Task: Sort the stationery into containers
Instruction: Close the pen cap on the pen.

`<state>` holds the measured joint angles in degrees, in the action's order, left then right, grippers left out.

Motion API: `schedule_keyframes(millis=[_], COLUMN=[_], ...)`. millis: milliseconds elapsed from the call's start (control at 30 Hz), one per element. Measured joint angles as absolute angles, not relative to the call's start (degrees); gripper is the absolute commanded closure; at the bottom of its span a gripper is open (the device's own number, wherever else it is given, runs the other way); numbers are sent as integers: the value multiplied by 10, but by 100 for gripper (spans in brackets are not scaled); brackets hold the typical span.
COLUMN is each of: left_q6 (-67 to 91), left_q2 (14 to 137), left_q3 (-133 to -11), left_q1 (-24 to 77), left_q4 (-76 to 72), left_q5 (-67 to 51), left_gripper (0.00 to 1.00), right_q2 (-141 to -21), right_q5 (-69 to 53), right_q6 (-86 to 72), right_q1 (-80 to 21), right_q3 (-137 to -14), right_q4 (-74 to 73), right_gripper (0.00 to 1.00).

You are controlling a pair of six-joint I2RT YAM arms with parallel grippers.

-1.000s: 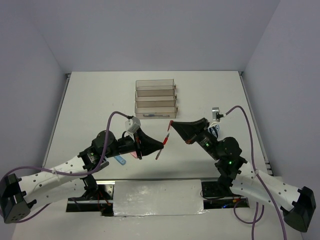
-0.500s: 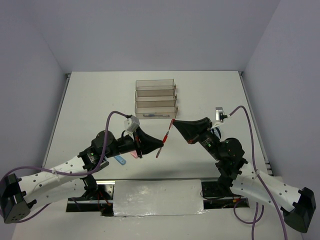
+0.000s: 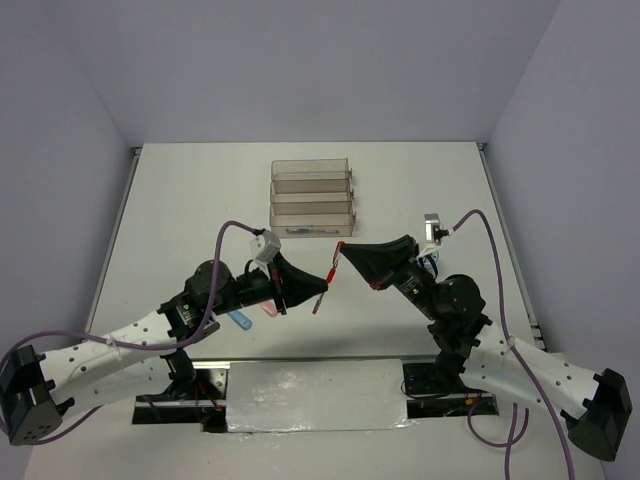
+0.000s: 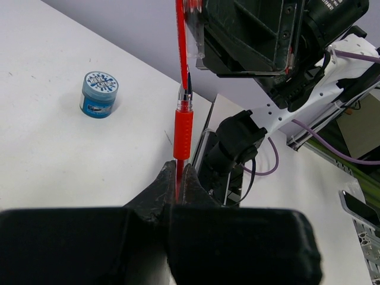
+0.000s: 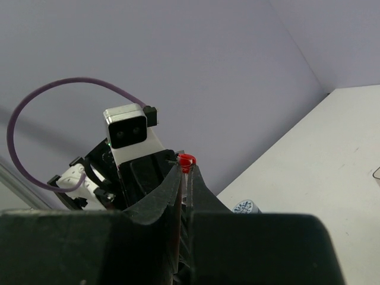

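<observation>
A thin red pen (image 3: pixel 331 272) hangs above the table between the two arms. My left gripper (image 3: pixel 322 290) is shut on its barrel, and in the left wrist view the pen (image 4: pixel 183 133) rises straight up from the shut jaws (image 4: pixel 177 167). My right gripper (image 3: pixel 342 248) is shut on a clear pen cap with a red end (image 5: pixel 187 160), right at the pen's upper tip. That cap (image 4: pixel 195 29) sits beside the pen's bare point. The containers (image 3: pixel 312 195), smoky clear trays, stand farther back, with a pen lying in the nearest one.
A round blue jar with a patterned lid (image 4: pixel 100 95) stands on the table below the right arm (image 5: pixel 244 208). A blue capsule piece (image 3: pixel 238 320) and a pink one (image 3: pixel 268 310) lie beside the left arm. The left arm's camera housing (image 5: pixel 127 133) faces the right gripper closely.
The right gripper nudged to the right, then came back, its wrist tipping slightly. The pen stays in the left gripper, barely moved.
</observation>
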<state>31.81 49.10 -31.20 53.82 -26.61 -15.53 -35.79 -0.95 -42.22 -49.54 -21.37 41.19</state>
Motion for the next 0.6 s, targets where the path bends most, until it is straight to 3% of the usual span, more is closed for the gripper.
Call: schedule_keyframes(millis=[600], left_q6=[320], left_q2=[490], left_q3=[-312], left_q1=[531], left_q4=[-268], left_q5=[-156], left_gripper=[100], right_q2=[-359], right_q5=[-2], right_q6=[-404], right_q1=[-501], right_q3=[-210], right_q4=[420], right_gripper=[100])
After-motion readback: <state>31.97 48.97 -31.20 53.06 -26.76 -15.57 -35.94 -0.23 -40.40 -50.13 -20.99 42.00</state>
